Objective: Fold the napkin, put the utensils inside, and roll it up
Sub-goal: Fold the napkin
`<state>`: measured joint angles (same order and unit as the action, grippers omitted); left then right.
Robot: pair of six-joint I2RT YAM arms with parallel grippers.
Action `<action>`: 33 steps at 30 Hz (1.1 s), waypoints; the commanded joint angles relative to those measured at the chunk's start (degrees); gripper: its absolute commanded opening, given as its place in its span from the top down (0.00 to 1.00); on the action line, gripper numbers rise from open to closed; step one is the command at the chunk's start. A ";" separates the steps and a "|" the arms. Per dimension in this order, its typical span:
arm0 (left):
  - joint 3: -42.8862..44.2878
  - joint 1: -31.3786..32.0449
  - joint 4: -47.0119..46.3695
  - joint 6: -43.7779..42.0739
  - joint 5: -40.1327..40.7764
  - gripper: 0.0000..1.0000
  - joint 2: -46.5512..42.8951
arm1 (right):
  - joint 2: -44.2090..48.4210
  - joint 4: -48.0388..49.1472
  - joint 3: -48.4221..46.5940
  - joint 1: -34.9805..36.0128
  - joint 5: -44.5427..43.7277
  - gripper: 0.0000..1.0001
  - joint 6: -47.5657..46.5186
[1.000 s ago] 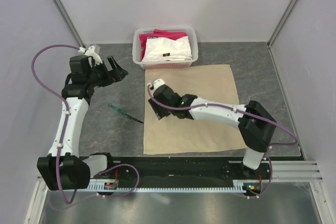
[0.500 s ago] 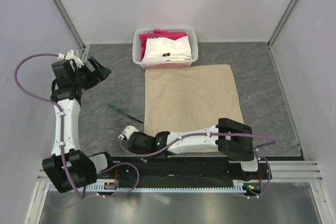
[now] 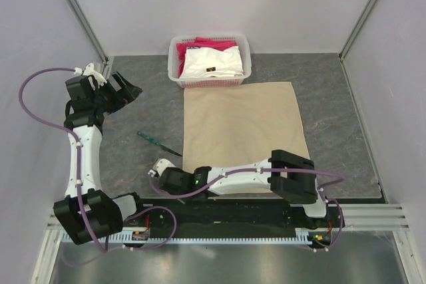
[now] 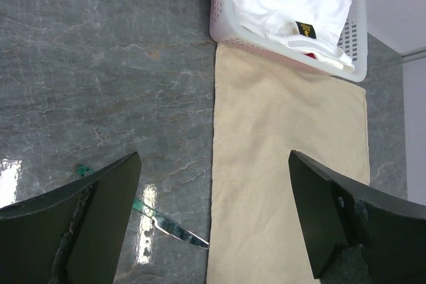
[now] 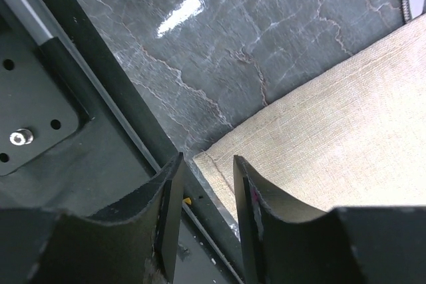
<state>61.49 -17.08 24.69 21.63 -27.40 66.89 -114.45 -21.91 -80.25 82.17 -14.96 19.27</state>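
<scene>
In the top view the right arm lies stretched leftward along the near edge of the table (image 3: 146, 111). It covers the near edge and the near left corner of the napkin (image 3: 243, 131). The right gripper (image 3: 178, 184) sits over that hidden corner, and its fingers cannot be made out from above. The right wrist view shows the corner of the napkin (image 5: 333, 144) under the narrow gap of the right gripper (image 5: 208, 161). The fingers stand slightly apart with nothing between them. Whether they touch the cloth is hard to judge from this angle.

The left gripper (image 3: 133, 88) is raised at the far left, jaws spread wide and empty. In its own view the left gripper (image 4: 214, 157) frames the napkin (image 4: 286, 164), which runs off the bottom of the picture. One finger hides most of the teal handle of the knife (image 4: 173, 229).

The napkin lies flat and unfolded. Its far edge is just beside the white basket (image 3: 175, 64), which holds a white folded cloth (image 3: 210, 63) and a pink-red cloth (image 3: 216, 46). The near left corner lies close to the black rail (image 5: 40, 84). The knife (image 3: 160, 144) rests on bare table to the left, blade tip just beside the napkin's left edge. Open table runs along the napkin's left and right sides.
</scene>
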 commanded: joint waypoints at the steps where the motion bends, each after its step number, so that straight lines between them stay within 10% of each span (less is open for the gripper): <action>1: -0.15 -0.15 -2.89 1.58 -1.69 0.00 -0.54 | -1.38 -1.11 -2.72 0.36 -0.95 0.57 -0.02; 18: -0.15 -0.23 -3.07 1.66 -2.05 0.00 -0.62 | -4.64 -3.49 -3.42 0.53 -3.23 0.63 0.24; 33: -0.06 -0.32 -3.07 1.58 -1.78 0.00 -0.98 | -3.68 -3.93 -4.03 0.53 0.98 1.00 1.39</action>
<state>61.47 -17.08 23.64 21.69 -28.67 66.89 -117.95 -23.68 -82.46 82.72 -15.99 19.97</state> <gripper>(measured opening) 0.995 0.016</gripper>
